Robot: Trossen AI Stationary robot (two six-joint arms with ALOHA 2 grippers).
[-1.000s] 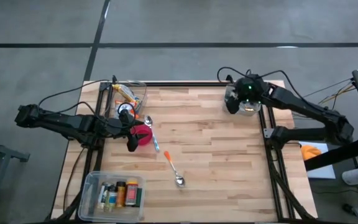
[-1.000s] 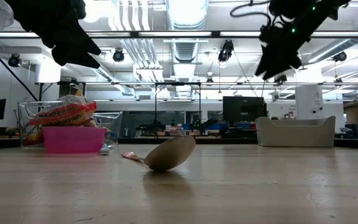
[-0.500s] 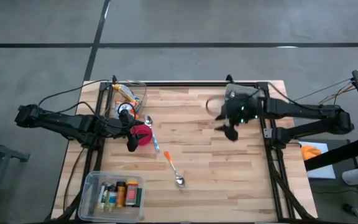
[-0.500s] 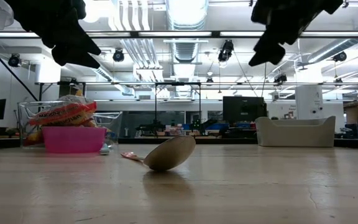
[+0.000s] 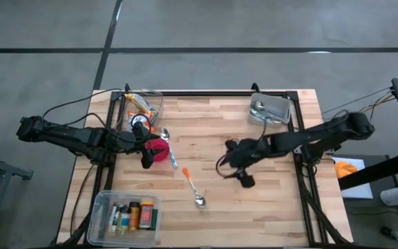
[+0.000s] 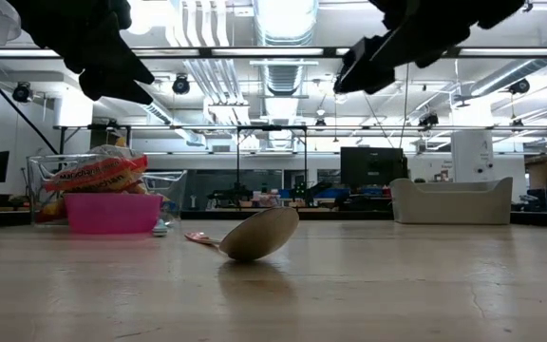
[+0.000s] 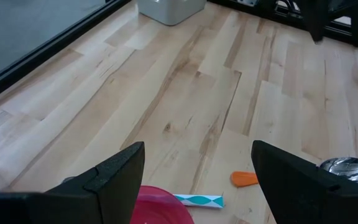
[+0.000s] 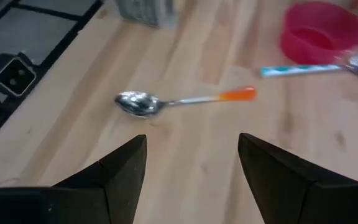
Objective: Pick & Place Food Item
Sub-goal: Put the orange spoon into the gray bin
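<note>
bowl (image 5: 159, 150): pink | spoon 1 (image 5: 193, 187): orange hdl | spoon 2 (image 5: 168, 148): teal-white patt. hdl | table (image 5: 220, 207): light wood

At the table's seven o'clock corner, the small items in the clear bin (image 5: 125, 214) are showing too small to name. The packets in the clear container (image 5: 146, 105) at eleven o'clock are reading only as orange and yellow wrappers. In the low view, the picture's upper edge is cutting off both arms. The pink bowl (image 7: 161, 204) is running off the left wrist view's edge.

Bright ceiling lights glare overhead; the right wrist view is motion-blurred.
</note>
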